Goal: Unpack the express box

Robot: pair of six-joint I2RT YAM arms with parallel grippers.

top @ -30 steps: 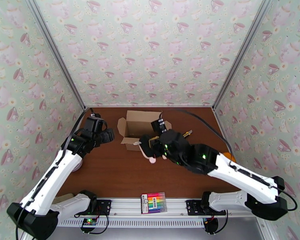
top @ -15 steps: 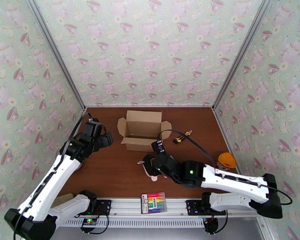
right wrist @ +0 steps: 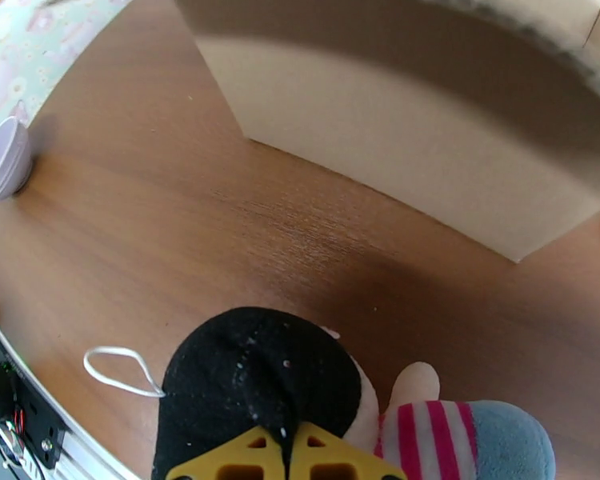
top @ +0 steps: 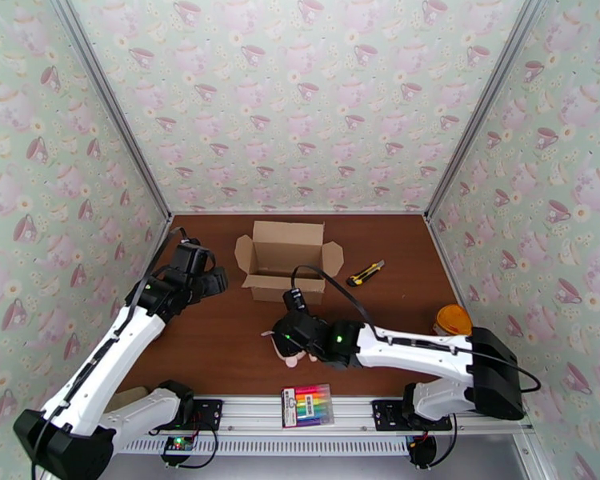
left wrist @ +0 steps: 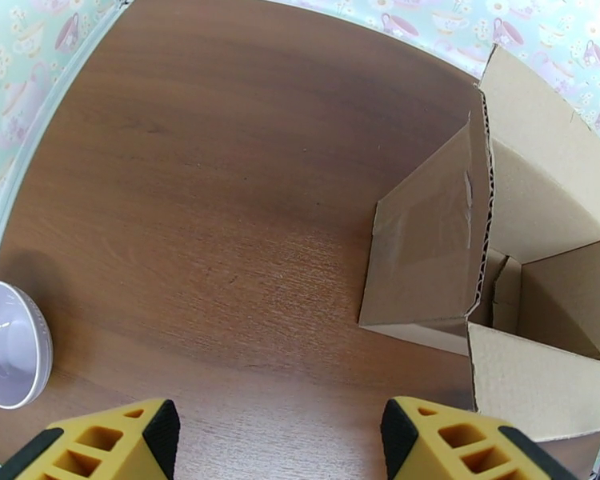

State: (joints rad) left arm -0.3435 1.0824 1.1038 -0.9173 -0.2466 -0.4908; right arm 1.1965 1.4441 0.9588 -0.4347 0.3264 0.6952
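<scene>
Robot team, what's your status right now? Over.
Right gripper: fingers shut on black-haired striped plush doll, near tan cardboard box. Left gripper: fingers open, empty, beside box's left flap. Box flaps open. Yellow utility knife right of it, apart.

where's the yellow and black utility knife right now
In the top view the yellow-and-black utility knife lies on the brown wooden table just right of the open tan cardboard box, apart from it.

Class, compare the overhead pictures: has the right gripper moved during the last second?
Yes. The right gripper, shut on the plush toy, has drawn back from the express box toward the near rail and the marker pack.
</scene>
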